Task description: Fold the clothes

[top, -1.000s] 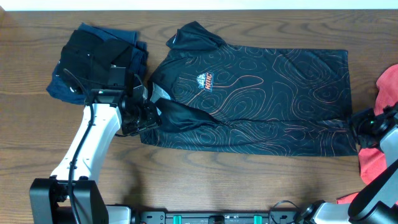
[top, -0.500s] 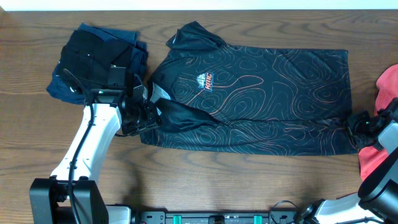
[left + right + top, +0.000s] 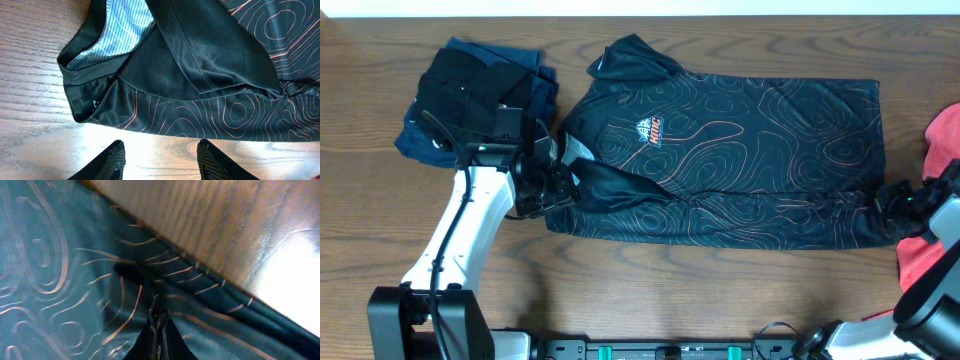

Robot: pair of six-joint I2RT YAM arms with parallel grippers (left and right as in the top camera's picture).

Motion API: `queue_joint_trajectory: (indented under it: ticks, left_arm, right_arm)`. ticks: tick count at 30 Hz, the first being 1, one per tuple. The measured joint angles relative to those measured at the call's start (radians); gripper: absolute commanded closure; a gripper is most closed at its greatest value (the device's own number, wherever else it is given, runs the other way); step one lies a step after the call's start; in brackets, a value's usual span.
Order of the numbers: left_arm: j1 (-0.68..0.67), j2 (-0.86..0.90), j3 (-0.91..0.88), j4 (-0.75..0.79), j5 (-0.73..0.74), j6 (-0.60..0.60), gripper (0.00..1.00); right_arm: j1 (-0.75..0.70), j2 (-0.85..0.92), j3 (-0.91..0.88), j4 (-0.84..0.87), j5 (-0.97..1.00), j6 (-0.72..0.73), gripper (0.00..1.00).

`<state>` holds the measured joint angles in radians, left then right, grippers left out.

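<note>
**Fold in hand at the grasping stage: right corner taken, left corner not yet.**

The black shirt (image 3: 740,150) lies spread across the middle of the table (image 3: 650,290), collar to the left and hem to the right. The right pincer (image 3: 157,325) is pinched shut on the hem at the near right corner, and the cloth gathers into creases at its tips. The left pincer (image 3: 161,152) stands about half open and holds nothing, its tips over bare wood just near of the collar-side edge. A coral-red garment (image 3: 945,140) lies at the right edge and a dark navy pile (image 3: 480,95) far left, both apart from the work. Judgement: the next move calls for the left pincer to reach onto the edge and close, so both corners can lift together.
</note>
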<state>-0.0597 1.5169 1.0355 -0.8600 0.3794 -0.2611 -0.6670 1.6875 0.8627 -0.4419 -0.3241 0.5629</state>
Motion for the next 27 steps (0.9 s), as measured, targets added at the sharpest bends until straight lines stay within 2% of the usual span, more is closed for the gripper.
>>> queue_joint_trajectory:
  ticks: [8, 15, 21, 23, 24, 25, 27]
  left_arm:
    - [0.0, 0.0, 0.0, 0.0, 0.0, 0.0, 0.51]
    - [0.0, 0.0, 0.0, 0.002, 0.0, 0.0, 0.51]
    - [0.0, 0.0, 0.0, 0.003, 0.003, 0.0, 0.51]
    - [0.0, 0.0, 0.0, 0.003, 0.02, 0.013, 0.51]
    - [0.0, 0.0, 0.0, 0.004, 0.037, 0.024, 0.51]
    - [0.0, 0.0, 0.0, 0.003, 0.052, 0.035, 0.51]
    - [-0.01, 0.0, 0.0, 0.004, 0.078, 0.063, 0.51]
  right_arm:
    - [-0.03, -0.126, 0.0, 0.003, -0.001, 0.013, 0.99]
    - [-0.025, -0.127, 0.0, 0.07, 0.002, 0.06, 0.99]
    - [0.035, -0.108, 0.0, 0.145, 0.01, 0.087, 0.98]
    - [0.053, -0.09, 0.0, 0.173, 0.01, 0.098, 0.82]
    - [0.064, -0.078, 0.0, 0.186, 0.011, 0.108, 0.66]
    - [0.072, -0.066, 0.0, 0.203, 0.01, 0.111, 0.59]
    - [0.082, -0.051, 0.0, 0.229, 0.01, 0.107, 0.55]
